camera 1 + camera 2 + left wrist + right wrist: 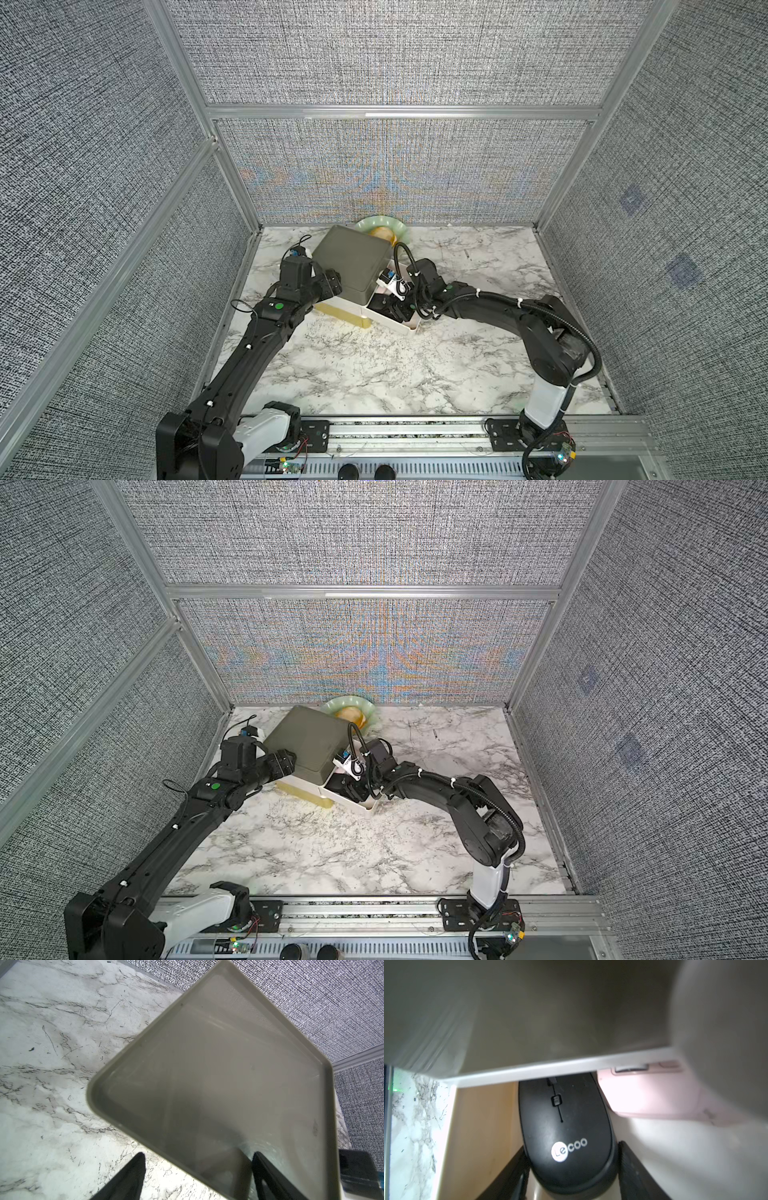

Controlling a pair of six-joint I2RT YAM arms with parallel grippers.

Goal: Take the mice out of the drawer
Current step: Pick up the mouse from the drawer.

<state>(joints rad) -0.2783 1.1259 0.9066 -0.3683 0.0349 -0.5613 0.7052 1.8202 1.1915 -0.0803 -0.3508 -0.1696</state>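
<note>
A glossy black mouse (564,1118) lies in the pulled-out white drawer (400,327) of the olive-grey cabinet (353,262). My right gripper (572,1149) reaches into that drawer and is shut on the black mouse, one finger against each side. A pale pink mouse (650,1093) lies beside it, partly under the cabinet's front edge. In both top views the right gripper (345,789) hides the drawer's contents. My left gripper (197,1154) is open, its fingers straddling the cabinet's top rim (128,1132) at the left front corner (334,284).
A pale green plate (384,224) with something yellowish on it sits behind the cabinet, against the back wall. A yellow-beige strip (345,316) shows below the cabinet's front. Marble tabletop (374,374) stretches in front, bounded by grey fabric walls on three sides.
</note>
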